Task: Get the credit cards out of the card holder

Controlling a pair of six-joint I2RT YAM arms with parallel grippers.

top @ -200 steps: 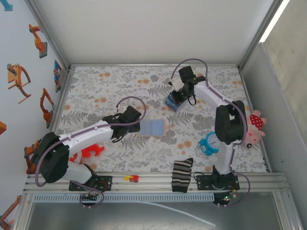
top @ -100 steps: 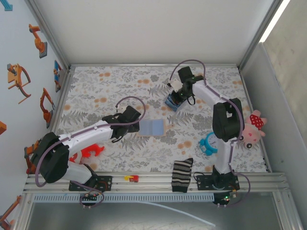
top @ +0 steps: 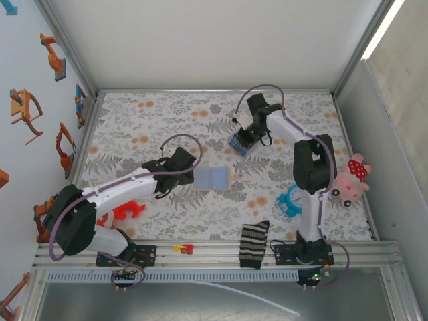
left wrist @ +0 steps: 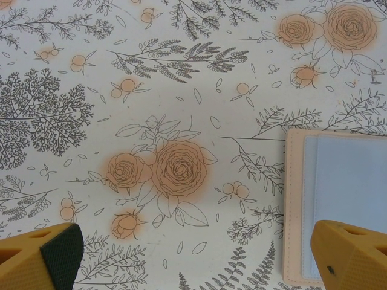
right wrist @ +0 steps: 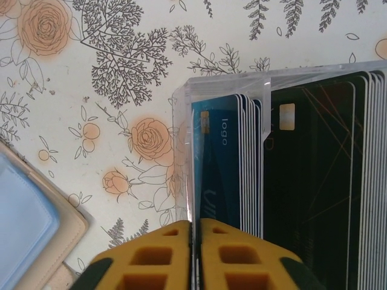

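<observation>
The card holder (top: 212,178) lies open and flat mid-table, tan outside with its light blue inner panels facing up; its left edge (left wrist: 338,199) shows in the left wrist view and a corner (right wrist: 24,223) in the right wrist view. My left gripper (top: 191,174) hovers just left of it, open (left wrist: 196,260), nothing between the fingers. Further back, a clear box (top: 239,143) holds blue and black credit cards (right wrist: 221,169) standing on edge. My right gripper (top: 245,132) is over that box, its yellow jaws (right wrist: 195,226) pressed on a thin card edge at the left end of the blue stack.
A blue alarm clock (top: 292,199) and a pink plush toy (top: 351,179) sit at the right. A striped sock (top: 253,243) hangs over the front edge. A red object (top: 124,212) lies near the left arm's base. Walls close the table's sides.
My right gripper has come down a little over the card box. The left arm and the card holder have stayed put.
</observation>
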